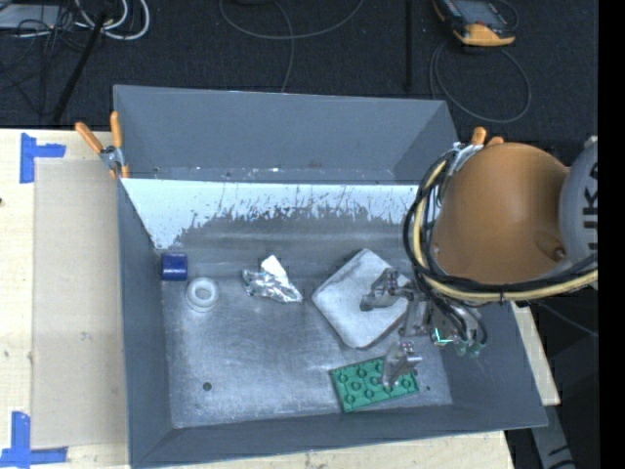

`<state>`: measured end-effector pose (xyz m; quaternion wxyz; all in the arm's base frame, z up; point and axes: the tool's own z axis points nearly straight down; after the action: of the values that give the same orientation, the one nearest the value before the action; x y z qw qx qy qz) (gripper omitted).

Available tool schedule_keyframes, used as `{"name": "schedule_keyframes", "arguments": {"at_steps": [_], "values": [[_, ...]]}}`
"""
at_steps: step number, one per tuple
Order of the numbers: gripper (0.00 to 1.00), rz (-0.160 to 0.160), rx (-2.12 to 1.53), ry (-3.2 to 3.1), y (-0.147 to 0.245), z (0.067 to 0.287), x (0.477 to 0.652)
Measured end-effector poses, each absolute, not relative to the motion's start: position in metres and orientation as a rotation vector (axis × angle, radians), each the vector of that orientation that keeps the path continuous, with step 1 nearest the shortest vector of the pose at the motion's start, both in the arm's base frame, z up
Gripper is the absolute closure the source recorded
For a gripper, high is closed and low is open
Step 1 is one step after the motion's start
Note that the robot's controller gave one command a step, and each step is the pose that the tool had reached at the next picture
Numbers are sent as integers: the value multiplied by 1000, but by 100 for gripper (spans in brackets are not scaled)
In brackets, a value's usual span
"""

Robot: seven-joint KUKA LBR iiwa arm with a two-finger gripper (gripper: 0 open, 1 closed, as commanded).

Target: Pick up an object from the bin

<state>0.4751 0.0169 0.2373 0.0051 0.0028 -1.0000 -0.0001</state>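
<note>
well, down in the grey bin [244, 369] the gripper [388, 338] hangs at the right with its fingers [400, 362] spread wide and nothing between them, one over the white cloth pad [344, 306], the other over the green studded plate [363, 385] by the front wall, crumpled foil [271, 283] and a white ring [203, 294] lying leftward.

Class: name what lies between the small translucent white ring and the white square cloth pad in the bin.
In the camera view, a crumpled silver foil scrap lies between ring and pad.
</note>
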Motion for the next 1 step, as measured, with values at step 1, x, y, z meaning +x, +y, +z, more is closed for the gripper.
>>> {"name": "schedule_keyframes", "arguments": {"at_steps": [1], "values": [[0, 1, -176, -3136, -4, 104, 505]]}}
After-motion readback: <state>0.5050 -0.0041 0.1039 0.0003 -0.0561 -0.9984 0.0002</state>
